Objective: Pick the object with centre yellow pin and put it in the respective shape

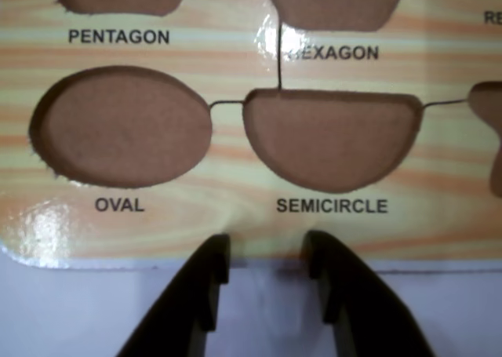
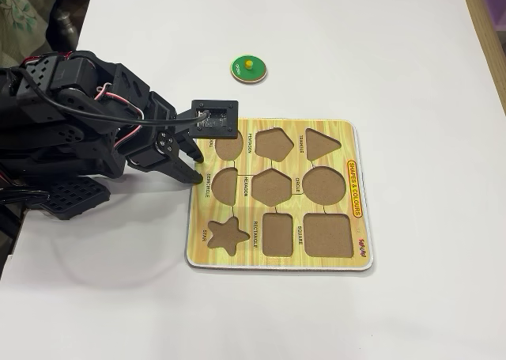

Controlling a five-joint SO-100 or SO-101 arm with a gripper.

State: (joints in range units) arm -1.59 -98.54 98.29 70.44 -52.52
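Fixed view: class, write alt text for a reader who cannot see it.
A black robot arm reaches from the left across a white table, its gripper empty at the left edge of a yellow shape board whose cutouts are all empty. A green disc with a yellow knob lies on the table beyond the board, apart from it.

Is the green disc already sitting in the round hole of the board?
No, in the fixed view the green disc lies on the white table beyond the board, and the round hole is empty.
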